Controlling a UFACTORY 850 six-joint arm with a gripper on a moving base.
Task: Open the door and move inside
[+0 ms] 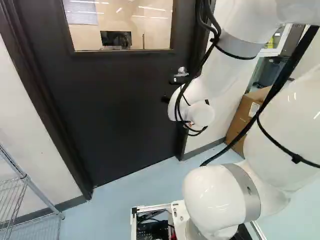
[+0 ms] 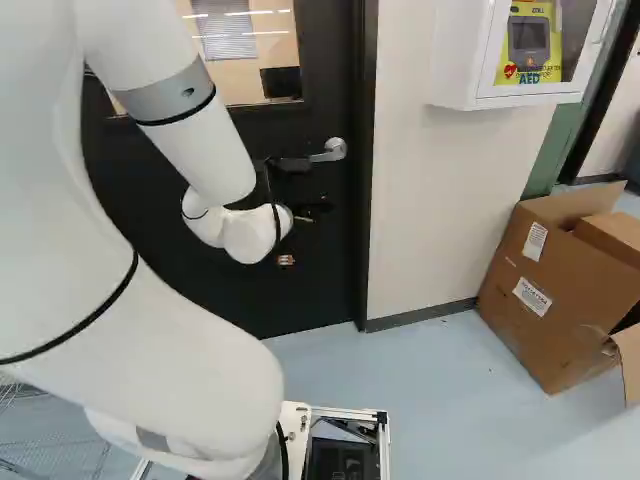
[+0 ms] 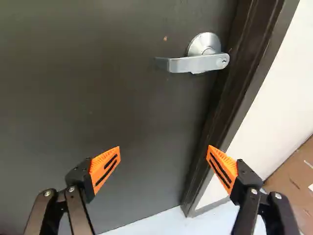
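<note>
At the right of the right base view, a brown cardboard box (image 2: 535, 290) stood on the pale blue floor (image 2: 450, 370), its flaps open and another piece of brown cardboard (image 2: 610, 235) in its mouth. On the wall above hung a white cabinet (image 2: 455, 60) with a clear front, a yellow-cased device (image 2: 530, 45) inside. At the foot of that view, a pale metal frame (image 2: 386, 450) enclosed a black unit (image 2: 340, 462).

Bent high over the base, the white arm (image 2: 195, 145) sloped its forearm down and forward, its wrist turned toward the black door (image 1: 120, 115). The black gripper (image 2: 312, 185) was spread wide, its orange pads (image 3: 104, 167) well apart and gripping nothing. Ahead of it, beyond the fingertips, the silver metal lever handle (image 3: 195, 63) lay roughly level on the closed door, near the dark frame.
</note>
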